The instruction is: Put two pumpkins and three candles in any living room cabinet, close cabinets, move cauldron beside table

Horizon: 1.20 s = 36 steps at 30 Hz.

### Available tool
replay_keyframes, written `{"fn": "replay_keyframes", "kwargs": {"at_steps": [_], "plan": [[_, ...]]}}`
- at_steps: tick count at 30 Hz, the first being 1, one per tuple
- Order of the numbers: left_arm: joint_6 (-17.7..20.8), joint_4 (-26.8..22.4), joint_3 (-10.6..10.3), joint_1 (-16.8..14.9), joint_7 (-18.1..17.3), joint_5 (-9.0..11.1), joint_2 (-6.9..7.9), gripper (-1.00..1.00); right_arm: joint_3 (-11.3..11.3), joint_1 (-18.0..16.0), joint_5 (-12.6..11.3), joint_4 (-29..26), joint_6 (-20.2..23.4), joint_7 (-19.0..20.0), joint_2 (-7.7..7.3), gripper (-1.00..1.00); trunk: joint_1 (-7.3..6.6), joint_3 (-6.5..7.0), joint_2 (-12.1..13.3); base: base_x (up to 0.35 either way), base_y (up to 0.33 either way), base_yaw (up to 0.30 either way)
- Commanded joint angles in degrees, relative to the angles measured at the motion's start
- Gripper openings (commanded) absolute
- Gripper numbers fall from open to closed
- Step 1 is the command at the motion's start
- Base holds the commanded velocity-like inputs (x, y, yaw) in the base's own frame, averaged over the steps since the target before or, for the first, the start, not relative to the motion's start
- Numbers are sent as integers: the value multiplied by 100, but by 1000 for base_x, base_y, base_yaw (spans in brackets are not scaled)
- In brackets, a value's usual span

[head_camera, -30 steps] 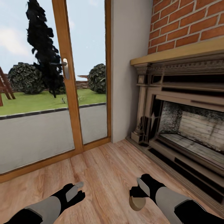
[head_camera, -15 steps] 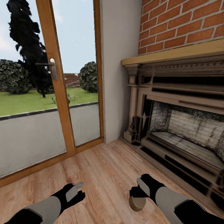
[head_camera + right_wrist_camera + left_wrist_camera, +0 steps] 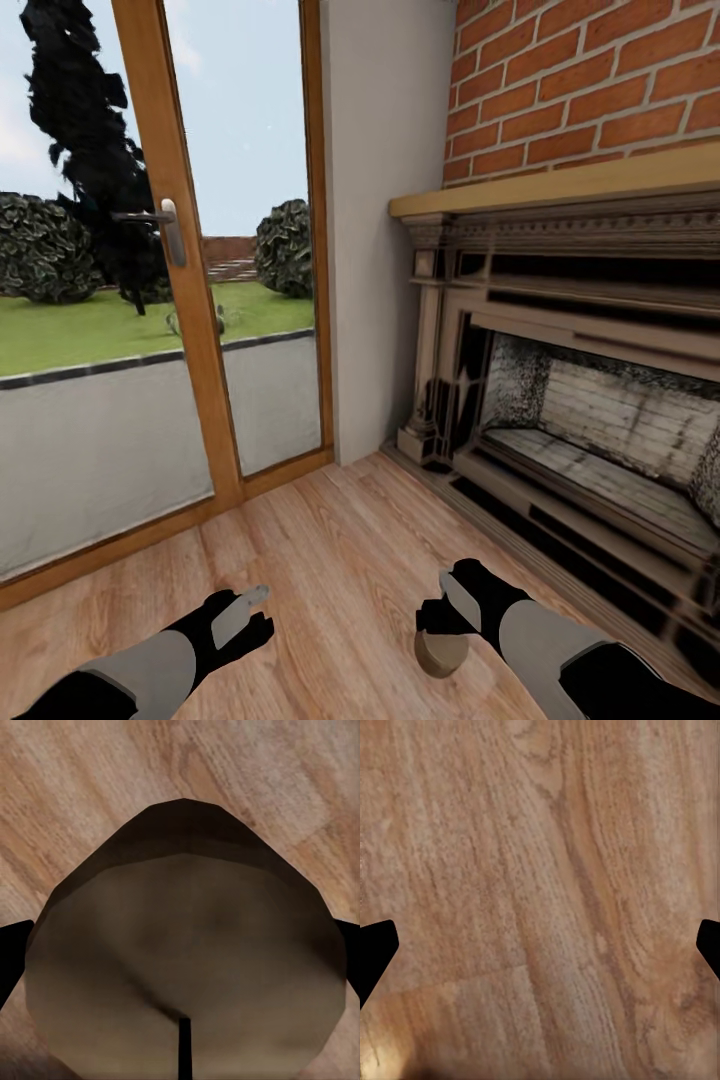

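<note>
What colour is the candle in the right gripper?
Dark grey-olive, the candle shows best in the right wrist view.

- Bare wooden floor (image 3: 340,560) was seen ahead of and between the left gripper (image 3: 250,610) and the right gripper (image 3: 440,615); nothing stood on it there.
- Ahead of the right gripper and to its right, passage was blocked by the fireplace (image 3: 580,400) and its low hearth step.
- Ahead of the left gripper, the way was closed by the glass door (image 3: 190,300) and the wall (image 3: 385,220) beside it.
- The space between the right gripper's fingers was taken up by a candle (image 3: 187,967).
</note>
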Motion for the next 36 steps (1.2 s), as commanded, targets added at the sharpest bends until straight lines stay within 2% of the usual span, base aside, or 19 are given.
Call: {"fn": "replay_keyframes", "kwargs": {"at_steps": [1,7,36], "plan": [[24,-13,-48,-3,38,57,1,100,31,-1,-62,-12,36,-40,0,-100,-24,12,39,0,0,0],[24,110,-48,-3,38,57,1,100,23,-1,-69,-16,63,-31,-7,-100,-155,131,280,0,0,-135],[24,166,-55,-4,38,57,-3,100,13,-1,-71,-15,64,-31,-9,-100,-792,795,1443,0,0,-260]]}}
